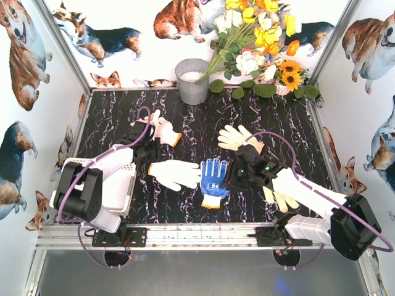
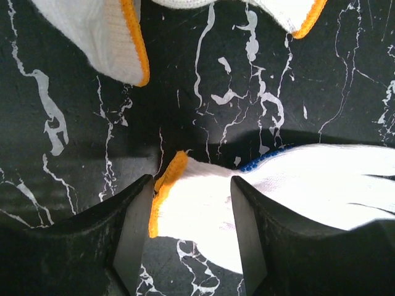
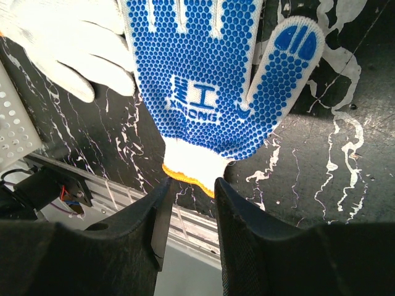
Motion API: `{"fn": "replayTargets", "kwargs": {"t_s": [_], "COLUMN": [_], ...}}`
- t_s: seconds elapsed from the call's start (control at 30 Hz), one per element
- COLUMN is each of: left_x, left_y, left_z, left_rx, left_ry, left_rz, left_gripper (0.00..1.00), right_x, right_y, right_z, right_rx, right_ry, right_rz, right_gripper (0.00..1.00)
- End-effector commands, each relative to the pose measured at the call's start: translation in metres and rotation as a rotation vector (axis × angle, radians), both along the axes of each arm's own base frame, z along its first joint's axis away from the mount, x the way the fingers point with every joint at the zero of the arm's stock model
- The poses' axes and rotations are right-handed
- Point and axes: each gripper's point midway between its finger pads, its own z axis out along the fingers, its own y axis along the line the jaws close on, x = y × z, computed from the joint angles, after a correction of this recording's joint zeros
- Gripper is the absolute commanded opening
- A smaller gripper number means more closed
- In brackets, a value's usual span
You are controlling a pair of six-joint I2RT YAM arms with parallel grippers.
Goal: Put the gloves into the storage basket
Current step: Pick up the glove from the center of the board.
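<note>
The white glove (image 2: pixel 203 209), limp, light knit, lies mid-bench (image 1: pixel 197 120). Its orange cuff, the best hold, sits between the left gripper (image 2: pixel 190 228)'s jaws, perhaps not yet pinched. The right gripper (image 3: pixel 192 203), narrowly apart, noses the blue-dotted glove (image 3: pixel 203 80)'s cuff.

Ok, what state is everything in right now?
Left gripper: open around a white glove's cuff.
Right gripper: open, by the blue glove's cuff.
Other gloves: lying on the table.
Basket: upright, mostly hidden by the left arm.
Bucket: upright.
</note>
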Motion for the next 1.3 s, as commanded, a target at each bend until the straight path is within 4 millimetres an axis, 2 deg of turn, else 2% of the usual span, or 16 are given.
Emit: {"fn": "replayTargets", "kwargs": {"t_s": [0.0,0.2,0.3,0.37,0.5,0.67,0.87,1.03,1.17,1.27], "left_x": [0.009,0.012,0.012,0.012,0.012,0.011,0.003,0.001,0.001,0.001], "left_y": [-0.002,-0.006,-0.008,-0.007,-0.003,-0.007,-0.032,-0.056,-0.076,-0.097], "left_z": [-0.006,-0.02,-0.016,-0.008,0.026,0.08,0.124,0.169,0.194,0.204], "left_rx": [-0.034,-0.041,-0.052,-0.053,-0.056,-0.125,-0.375,-0.643,-0.752,-0.798], "left_ry": [-0.008,0.027,0.023,0.004,-0.074,-0.181,-0.247,-0.312,-0.314,-0.263], "left_rz": [-0.01,-0.021,-0.024,-0.019,-0.003,0.024,0.103,0.235,0.308,0.331], "left_gripper": [0.47,0.31,0.16,0.09,0.0,0.0,0.0,0.0,0.0,0.0], "right_x": [0.01,0.011,0.011,0.012,0.013,0.019,0.032,0.04,0.041,0.043], "right_y": [0.007,0.009,0.007,0.006,0.007,0.02,0.054,0.088,0.105,0.111], "right_z": [0.014,0.017,0.02,0.02,0.031,0.043,0.064,0.099,0.123,0.139], "right_rx": [0.032,0.039,0.034,0.027,0.052,0.109,0.221,0.291,0.19,0.106], "right_ry": [-0.06,-0.062,-0.067,-0.07,-0.098,-0.13,-0.198,-0.356,-0.533,-0.653], "right_rz": [0.003,0.004,-0.001,-0.005,-0.004,0.016,0.051,0.123,0.193,0.236], "right_gripper": [0.36,0.35,0.36,0.36,0.36,0.37,0.42,0.51,0.59,0.62]}}
